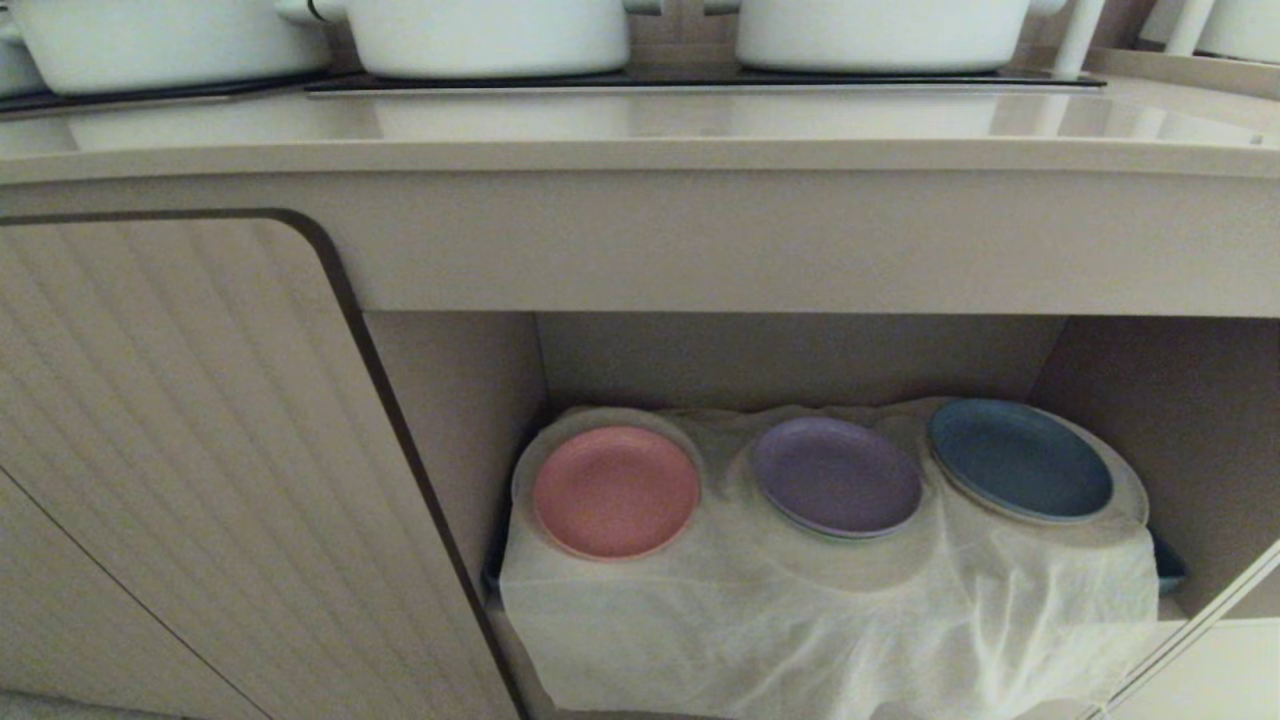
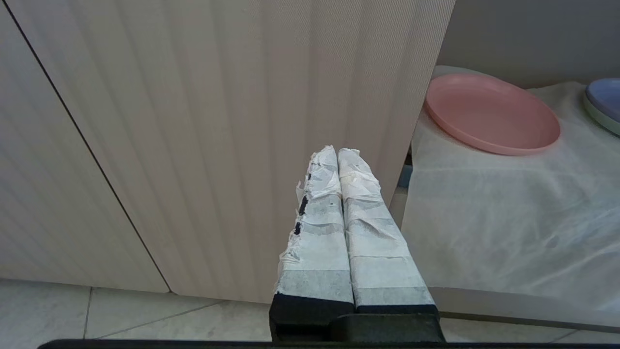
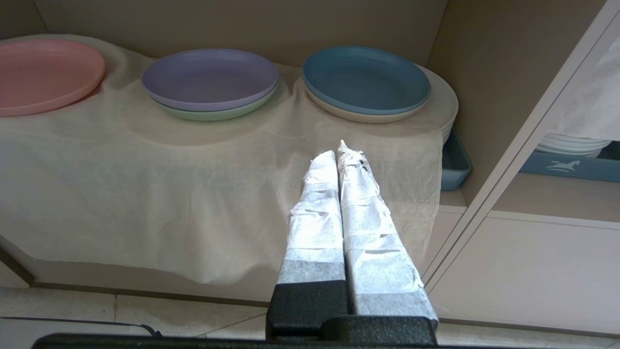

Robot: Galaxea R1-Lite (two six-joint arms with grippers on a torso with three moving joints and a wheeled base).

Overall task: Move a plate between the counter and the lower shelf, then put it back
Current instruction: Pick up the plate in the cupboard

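Head view: plate (image 1: 615, 490) flat, face-up, lower shelf (image 1: 800, 640) left end.

The lower shelf (image 1: 830, 620) is open at its front, with clear height above the plate (image 1: 615, 490) up to the table (image 1: 640, 150). A ribbed door (image 1: 180, 450) closes off the left, a side wall (image 1: 1190, 440) the right. The purple plate (image 1: 836, 475) sits just beside the plate.

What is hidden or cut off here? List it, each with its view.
- Pots on the counter: tops cut off by the head view's upper edge.
- Shelf board: mostly covered by the cloth in every view.
- What lies under the pink plate: hidden by the plate and cloth.
- Blue tray: mostly hidden behind the cloth, right wrist view.
- Both arms: outside the head view; only the shut left gripper and right gripper show.
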